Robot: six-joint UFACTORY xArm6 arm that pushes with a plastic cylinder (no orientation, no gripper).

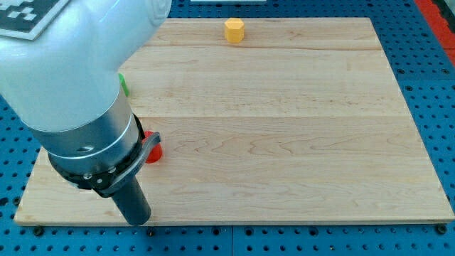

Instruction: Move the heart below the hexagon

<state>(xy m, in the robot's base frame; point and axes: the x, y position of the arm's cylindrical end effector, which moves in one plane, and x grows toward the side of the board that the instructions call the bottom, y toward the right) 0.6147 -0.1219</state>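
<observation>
Wooden bench under your rod-type end effector, which grips nothing, shows my tip at its bottom-left edge beside a half-hidden red block, likely the heart, well apart from the yellow hexagon up top.

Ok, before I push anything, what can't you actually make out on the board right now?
- Red block, camera view: mostly behind the arm's body, so I cannot confirm it is the heart.
- Green block: only a sliver shows past the arm; shape unknown.
- My tip: at the board's bottom edge, contact unclear.
- Yellow hexagon: fully visible.
</observation>
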